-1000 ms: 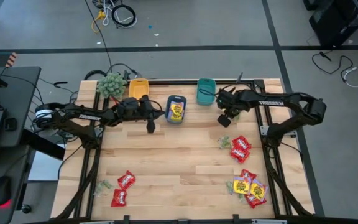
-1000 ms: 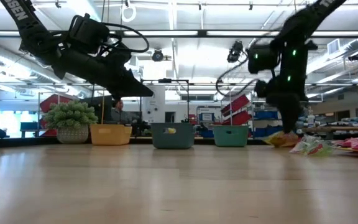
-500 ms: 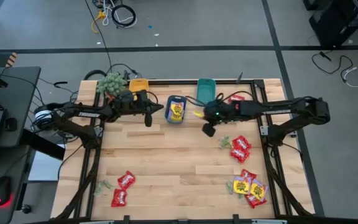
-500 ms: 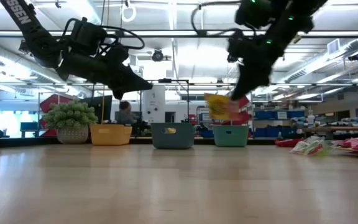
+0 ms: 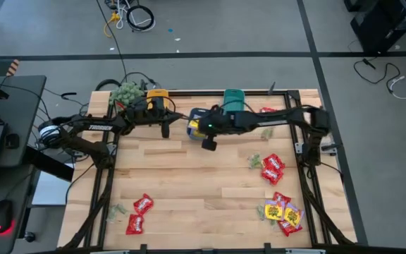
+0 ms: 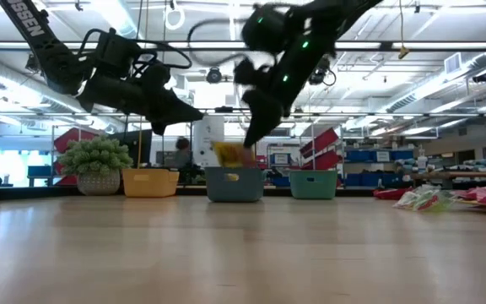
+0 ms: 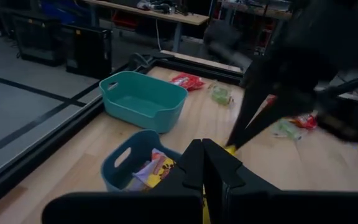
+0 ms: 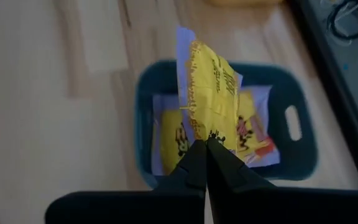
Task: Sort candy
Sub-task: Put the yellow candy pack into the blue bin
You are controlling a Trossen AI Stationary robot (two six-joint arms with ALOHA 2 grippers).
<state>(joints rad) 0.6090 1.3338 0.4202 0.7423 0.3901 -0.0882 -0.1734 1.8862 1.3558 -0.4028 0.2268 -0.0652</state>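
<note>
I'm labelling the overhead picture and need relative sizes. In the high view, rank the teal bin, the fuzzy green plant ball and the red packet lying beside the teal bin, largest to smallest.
1-2. The teal bin and fuzzy green plant ball look alike in size; the right arm covers part of the bin, so I won't rank them.
3. Red packet, clearly smallest.

Three small bins stood in a row along the far edge of the wooden table: orange bin, blue bin, teal bin. A fuzzy green plant ball sat just beside the orange bin.
</note>
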